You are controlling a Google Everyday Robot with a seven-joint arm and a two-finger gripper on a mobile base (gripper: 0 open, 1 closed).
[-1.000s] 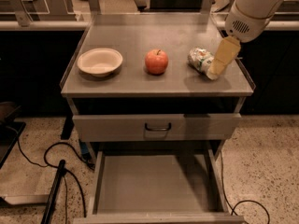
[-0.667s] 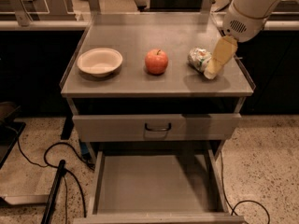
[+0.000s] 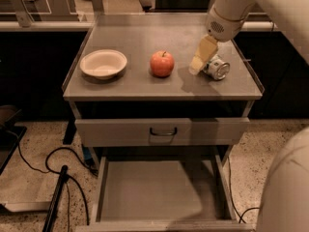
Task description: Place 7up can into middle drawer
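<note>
Pincer (image 3: pixel 200 62) shifted left of the 7up can (image 3: pixel 217 68) (grip unclear); middle drawer (image 3: pixel 154 190) open.

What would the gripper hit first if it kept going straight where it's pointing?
Probably the cabinet top, close beside the 7up can. The gripper points down there, though depth is unclear.

The gripper (image 3: pixel 200 62), at the far right of the table top (image 3: pixel 145 87), covers the left part of the 7up can (image 3: pixel 219 69), so whether it touches the can cannot be told. The arm (image 3: pixel 241 4) above it runs off the top and right edges. The middle drawer (image 3: pixel 154 192) is cut at its near front by the bottom edge, and a pale rounded robot body (image 3: pixel 289 187) at the near right hides the floor there.
</note>
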